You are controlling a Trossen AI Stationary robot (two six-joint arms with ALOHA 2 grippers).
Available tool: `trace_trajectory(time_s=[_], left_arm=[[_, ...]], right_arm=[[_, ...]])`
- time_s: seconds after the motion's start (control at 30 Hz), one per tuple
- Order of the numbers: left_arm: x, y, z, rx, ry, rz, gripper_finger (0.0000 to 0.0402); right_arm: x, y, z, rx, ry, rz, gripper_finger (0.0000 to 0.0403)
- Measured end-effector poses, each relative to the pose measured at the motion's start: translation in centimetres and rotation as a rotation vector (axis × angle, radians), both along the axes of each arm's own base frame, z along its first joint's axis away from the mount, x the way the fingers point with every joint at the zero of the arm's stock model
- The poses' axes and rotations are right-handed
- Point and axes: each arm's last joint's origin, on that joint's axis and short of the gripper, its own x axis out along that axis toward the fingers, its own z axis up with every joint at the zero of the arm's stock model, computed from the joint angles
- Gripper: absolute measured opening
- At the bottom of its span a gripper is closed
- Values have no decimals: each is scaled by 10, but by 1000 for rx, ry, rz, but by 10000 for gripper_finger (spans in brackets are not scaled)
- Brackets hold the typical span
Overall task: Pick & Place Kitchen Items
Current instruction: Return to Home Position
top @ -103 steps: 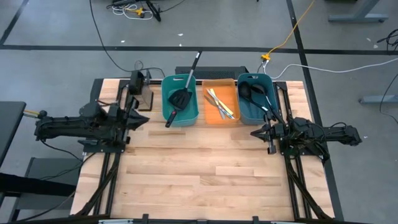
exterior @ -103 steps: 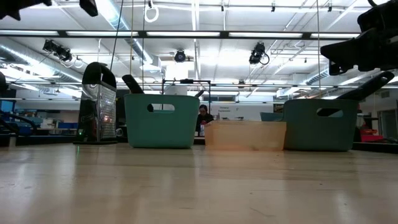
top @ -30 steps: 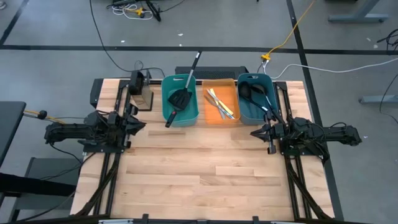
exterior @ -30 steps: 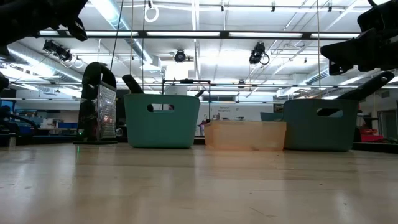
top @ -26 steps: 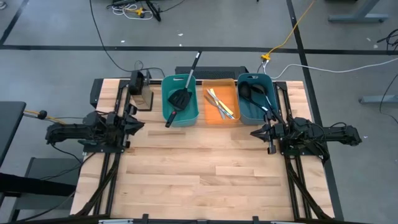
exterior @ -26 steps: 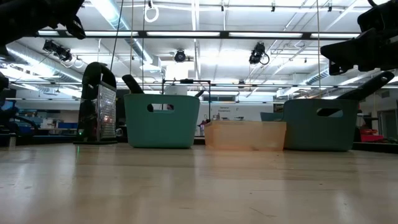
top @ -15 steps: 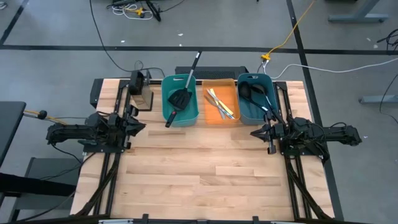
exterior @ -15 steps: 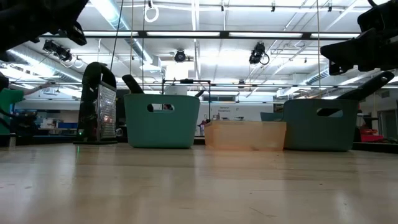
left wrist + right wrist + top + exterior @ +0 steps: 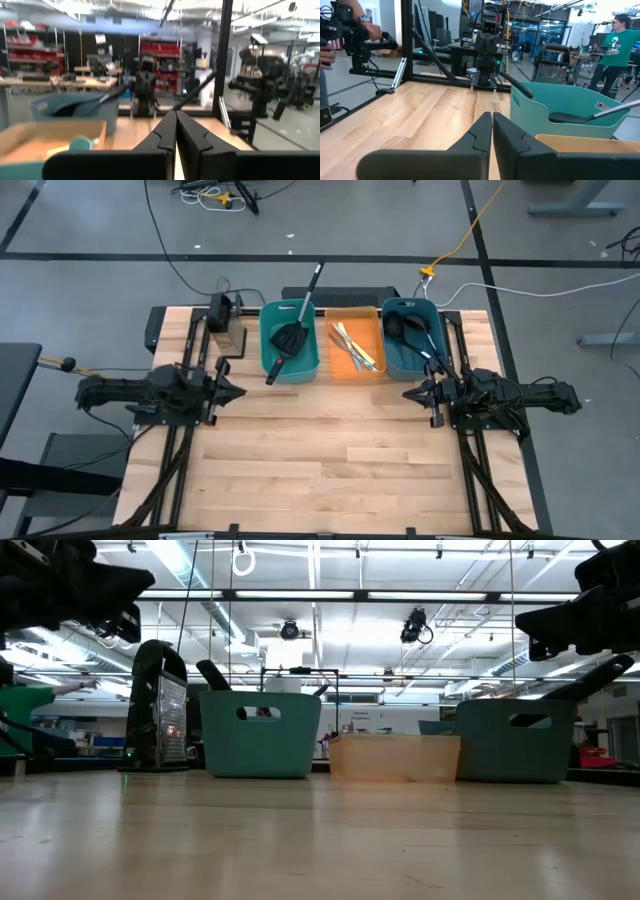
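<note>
Black slotted spatulas [image 9: 290, 338] lie in the left teal bin [image 9: 268, 330]; one handle sticks out over its far rim, another over its near rim. Thin yellow, white and teal sticks [image 9: 354, 345] lie in the orange bin [image 9: 345, 367]. Black ladles [image 9: 405, 327] lie in the right teal bin [image 9: 400, 363], handles leaning on its near right corner. My left gripper [image 9: 240, 392] is shut and empty, above the table, left of the bins and nearer than them; its shut fingers show in the left wrist view [image 9: 176, 125]. My right gripper [image 9: 408, 393] is shut and empty just in front of the right bin [image 9: 491, 125].
A metal box grater [image 9: 160, 705] stands at the far left beside the left teal bin [image 9: 260, 733]. The bare wooden table [image 9: 320, 450] stretches from the bins to the near edge. People stand in the room beyond the table [image 9: 612, 50].
My left gripper has come down lower over the table and now points level across the table toward the right arm. It stays shut. My right arm and the bins have kept still.
</note>
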Motion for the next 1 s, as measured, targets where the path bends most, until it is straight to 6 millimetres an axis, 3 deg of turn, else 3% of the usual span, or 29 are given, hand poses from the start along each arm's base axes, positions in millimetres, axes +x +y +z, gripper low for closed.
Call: trace_trajectory(time_s=[0.47,1.0], left_arm=[[2,0,-15,-3,160,6,13],[2,2,-16,64,160,33,13]], right_arm=[[0,0,0,0,0,0,25],[0,0,0,0,0,0,25]])
